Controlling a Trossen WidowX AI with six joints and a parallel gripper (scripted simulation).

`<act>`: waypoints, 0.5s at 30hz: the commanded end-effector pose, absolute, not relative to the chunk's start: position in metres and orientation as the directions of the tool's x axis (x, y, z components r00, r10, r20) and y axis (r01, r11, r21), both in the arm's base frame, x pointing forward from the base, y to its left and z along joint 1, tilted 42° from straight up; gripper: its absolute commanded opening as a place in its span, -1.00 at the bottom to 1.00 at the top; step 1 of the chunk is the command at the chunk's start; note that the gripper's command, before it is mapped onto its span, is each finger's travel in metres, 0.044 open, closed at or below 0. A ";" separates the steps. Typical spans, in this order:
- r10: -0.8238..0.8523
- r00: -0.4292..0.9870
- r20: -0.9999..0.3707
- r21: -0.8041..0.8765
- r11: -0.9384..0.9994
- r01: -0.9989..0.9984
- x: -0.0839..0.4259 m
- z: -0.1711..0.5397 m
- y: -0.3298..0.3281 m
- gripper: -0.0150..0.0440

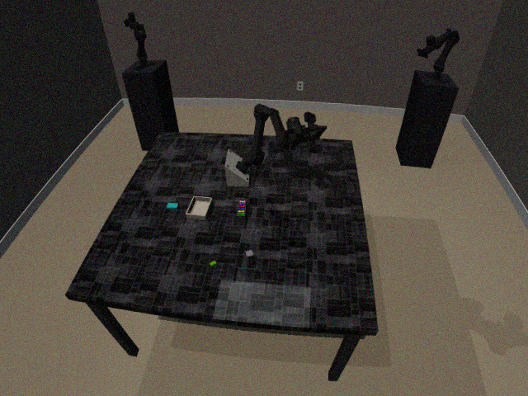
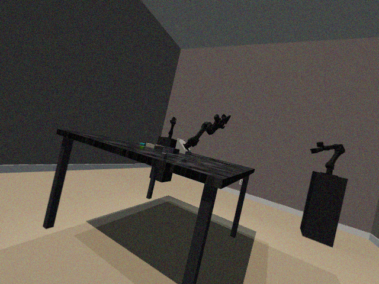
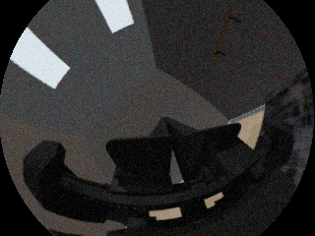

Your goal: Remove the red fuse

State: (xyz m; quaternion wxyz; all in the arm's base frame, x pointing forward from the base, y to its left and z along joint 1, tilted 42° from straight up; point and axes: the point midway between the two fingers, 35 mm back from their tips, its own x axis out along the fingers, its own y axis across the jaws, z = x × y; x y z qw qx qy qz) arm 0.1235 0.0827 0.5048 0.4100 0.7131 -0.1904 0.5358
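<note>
Nearest on the table (image 1: 298, 298) lie 1 small green block (image 1: 212, 263) and 1 grey block (image 1: 249, 252). Beyond them the fuse block (image 1: 241, 208) stands with its coloured fuses stacked in a row, the red fuse (image 1: 242, 205) seated among them. Just left, apart from it, sits the tray (image 1: 198, 207) with nothing inside; a teal block (image 1: 172, 205) lies further left. At the far edge the gripper (image 1: 318, 128) is raised well clear, jaws together on nothing
</note>
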 end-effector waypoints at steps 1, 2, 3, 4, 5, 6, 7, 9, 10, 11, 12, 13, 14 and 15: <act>0.175 0.360 0.916 0.391 -0.585 -0.710 0.126 0.504 0.084 -0.40; 0.196 0.380 0.904 0.421 -0.567 -0.708 0.132 0.502 0.090 -0.31; 0.231 0.413 0.881 0.469 -0.535 -0.702 0.144 0.498 0.098 -0.28; 0.269 0.453 0.850 0.526 -0.496 -0.692 0.157 0.493 0.107 -0.28; 0.306 0.493 0.815 0.579 -0.454 -0.677 0.171 0.486 0.115 -0.28; 0.339 0.532 0.776 0.631 -0.412 -0.658 0.185 0.479 0.123 -0.28; 0.369 0.570 0.734 0.679 -0.369 -0.635 0.198 0.470 0.129 -0.28; 0.421 0.643 0.640 0.766 -0.282 -0.578 0.225 0.451 0.141 -0.28; 0.443 0.677 0.589 0.805 -0.238 -0.544 0.237 0.441 0.145 -0.28; 0.460 0.709 0.535 0.839 -0.193 -0.508 0.251 0.430 0.149 -0.28; 0.473 0.739 0.479 0.871 -0.148 -0.469 0.264 0.418 0.151 -0.28; 0.485 0.767 0.420 0.898 -0.104 -0.427 0.276 0.405 0.153 -0.28; 0.493 0.792 0.360 0.922 -0.062 -0.381 0.288 0.392 0.154 -0.28; 0.499 0.813 0.299 0.942 -0.021 -0.334 0.299 0.379 0.154 -0.28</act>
